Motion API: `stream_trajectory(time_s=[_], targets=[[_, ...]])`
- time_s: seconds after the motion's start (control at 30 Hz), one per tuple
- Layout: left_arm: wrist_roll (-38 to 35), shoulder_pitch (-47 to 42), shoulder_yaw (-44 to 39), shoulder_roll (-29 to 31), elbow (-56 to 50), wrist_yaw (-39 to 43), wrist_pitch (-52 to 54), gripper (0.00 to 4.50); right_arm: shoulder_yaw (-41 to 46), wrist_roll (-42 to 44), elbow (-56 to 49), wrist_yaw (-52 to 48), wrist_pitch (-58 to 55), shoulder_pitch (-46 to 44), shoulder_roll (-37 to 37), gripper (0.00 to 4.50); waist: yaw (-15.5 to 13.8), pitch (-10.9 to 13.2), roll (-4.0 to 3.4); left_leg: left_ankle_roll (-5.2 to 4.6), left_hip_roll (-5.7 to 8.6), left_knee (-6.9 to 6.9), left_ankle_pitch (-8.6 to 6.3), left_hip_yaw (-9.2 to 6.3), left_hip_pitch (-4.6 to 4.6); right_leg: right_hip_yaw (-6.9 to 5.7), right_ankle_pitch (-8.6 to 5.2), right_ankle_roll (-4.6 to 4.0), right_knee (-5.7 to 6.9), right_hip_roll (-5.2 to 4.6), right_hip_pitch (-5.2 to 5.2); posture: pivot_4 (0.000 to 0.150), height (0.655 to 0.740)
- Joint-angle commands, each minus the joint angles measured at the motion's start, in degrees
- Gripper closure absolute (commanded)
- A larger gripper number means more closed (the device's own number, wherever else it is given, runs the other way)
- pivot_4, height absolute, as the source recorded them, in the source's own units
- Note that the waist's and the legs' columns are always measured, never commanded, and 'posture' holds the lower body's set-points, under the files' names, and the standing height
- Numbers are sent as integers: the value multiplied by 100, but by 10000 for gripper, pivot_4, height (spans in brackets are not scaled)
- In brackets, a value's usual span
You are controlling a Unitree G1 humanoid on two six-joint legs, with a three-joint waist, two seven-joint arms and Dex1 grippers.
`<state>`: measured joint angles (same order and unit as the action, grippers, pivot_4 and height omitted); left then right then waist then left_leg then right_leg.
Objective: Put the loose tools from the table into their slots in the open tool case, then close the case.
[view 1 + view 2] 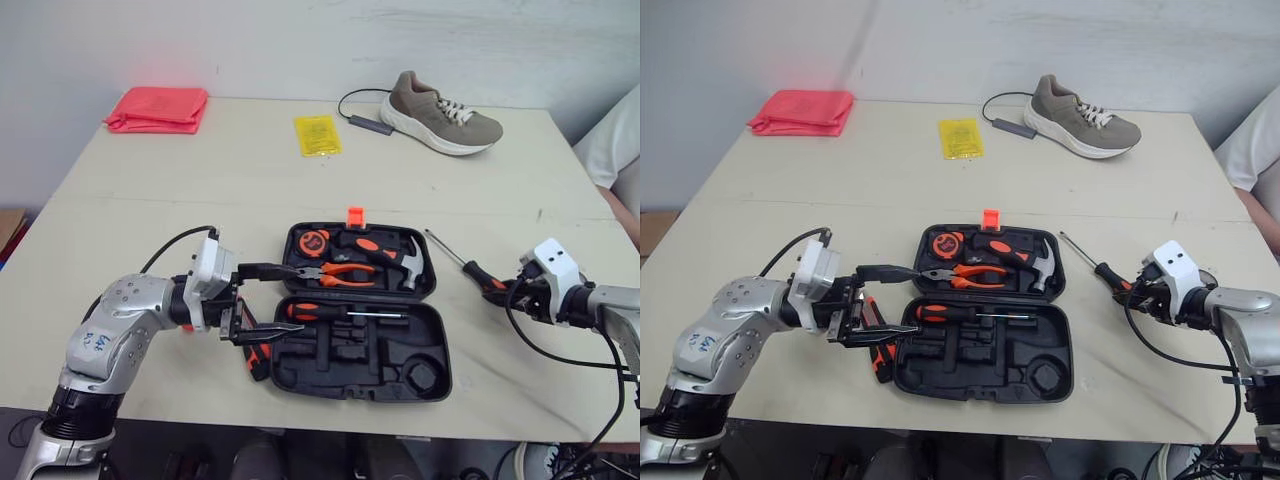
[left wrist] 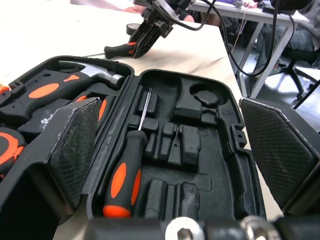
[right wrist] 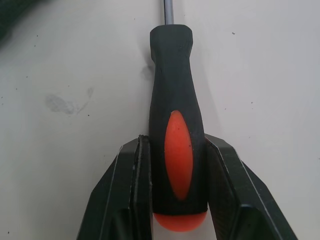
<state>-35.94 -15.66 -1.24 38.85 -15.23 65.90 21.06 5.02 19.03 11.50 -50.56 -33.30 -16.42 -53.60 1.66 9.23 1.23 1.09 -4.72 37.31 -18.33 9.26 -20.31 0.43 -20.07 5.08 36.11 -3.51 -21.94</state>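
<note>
- Head views: the open case (image 1: pixel 352 372) sits mid-counter (image 1: pixel 200 190). The loose screwdriver (image 1: pixel 472 270) lies on the counter just right of it. Its long axis is diagonal: the shaft points away from the robot toward the case's far right corner, and the handle is nearer the robot.
- The right tool (image 1: pixel 505 290) is at the handle's butt end, so the right arm is clearly the nearer one.
- The left tool (image 1: pixel 262 303) hovers at the case's left edge, fingers apart and holding nothing. A small orange-and-black item (image 1: pixel 258 358) lies on the counter close by; can't identify it.
- Left wrist view: the pads (image 2: pixel 75 140) are wide apart and look across the case's near half. One seated screwdriver (image 2: pixel 125 170) is in there, with free recesses beside it.
- Right wrist view: the fingers are clamped on both sides of the handle near the butt, with the shaft running straight ahead. The screwdriver lies flat on the counter.
- Judgement: the case lies to the left of the held screwdriver. The shaft likely needs swinging parallel to the seated screwdriver before it goes in.
</note>
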Motion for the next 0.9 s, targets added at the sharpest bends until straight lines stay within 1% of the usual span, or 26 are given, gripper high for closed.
stream_trajectory(time_s=[0.03,0.1,0.2,0.23,0.33,0.4,0.5,0.6,0.63,0.7,0.73,0.8,0.9], targets=[[-188,79,-146,79,-362,144,-33,0,389,-237,163,373,565,186,88,35122,1,0,0,-1,1,1,0,0,1,0,0,1,0,0,2,1500,7400],[-372,135,-222,99,-472,201,52,0,663,-206,5,368,1083,324,101,35122,-7,2,-3,-2,1,1,-1,0,1,1,1,2,0,-1,2,1500,7400],[-752,215,-445,90,-673,207,180,0,883,-92,-427,-82,1783,550,3,35122,-8,11,-19,-2,5,-4,-1,0,-3,0,1,2,-1,0,-3,1500,7400],[-848,228,-503,105,-719,198,245,0,916,-34,-592,-281,1878,605,-68,35122,-7,13,-21,-2,4,-6,-1,1,-4,1,1,2,0,1,-5,1500,7400],[-717,255,-532,213,-732,455,15,0,981,351,-1336,-943,1792,677,-303,35122,33,20,-33,0,1,-6,0,6,1,7,1,2,4,3,-6,1500,7400],[-666,266,-561,206,-639,602,-175,0,923,703,-1903,-1258,1473,639,-435,35122,40,20,-33,4,1,-6,1,8,4,8,1,2,7,6,-5,1500,7400],[-551,228,-510,314,-499,671,-172,0,516,1013,-2921,-1776,884,667,-865,35122,14,22,-36,7,-4,-7,0,4,5,7,0,0,8,7,-6,1500,7400],[-521,213,-490,370,-401,678,-122,0,88,1329,-3694,-1786,66,478,-1087,35122,6,23,-32,5,-10,-9,-1,-4,1,2,-1,-2,0,0,-5,1500,7400],[-498,224,-486,382,-375,693,-127,0,-68,1333,-3855,-1750,-107,395,-1117,35122,5,23,-31,2,-9,-8,-3,-5,-1,2,-1,-2,-1,-4,-5,1500,7400],[-409,314,-469,425,-312,754,-158,0,-581,945,-4104,-1695,-191,236,-1186,35122,-2,23,-31,-3,-7,-5,-6,-5,-4,1,-1,-1,-3,-11,-5,1500,7400],[-331,399,-449,437,-275,793,-220,0,-815,886,-4254,-1629,-415,151,-1196,35122,-2,23,-31,-4,-5,-5,-6,-6,-6,0,-1,-2,-3,-14,-7,1500,7400],[-244,527,-436,437,-231,811,-299,0,-1126,876,-4449,-1489,-840,-34,-1160,35122,4,23,-31,-5,-5,-6,-7,-5,-6,-1,-2,-4,-5,-17,-8,1500,7400],[-200,655,-453,412,-239,772,-344,0,-1483,642,-4469,-1265,-1084,-373,-1013,35122,4,23,-30,-6,-6,-3,-7,-5,-28,-1,-4,-8,2,-19,-34,1500,7400]])
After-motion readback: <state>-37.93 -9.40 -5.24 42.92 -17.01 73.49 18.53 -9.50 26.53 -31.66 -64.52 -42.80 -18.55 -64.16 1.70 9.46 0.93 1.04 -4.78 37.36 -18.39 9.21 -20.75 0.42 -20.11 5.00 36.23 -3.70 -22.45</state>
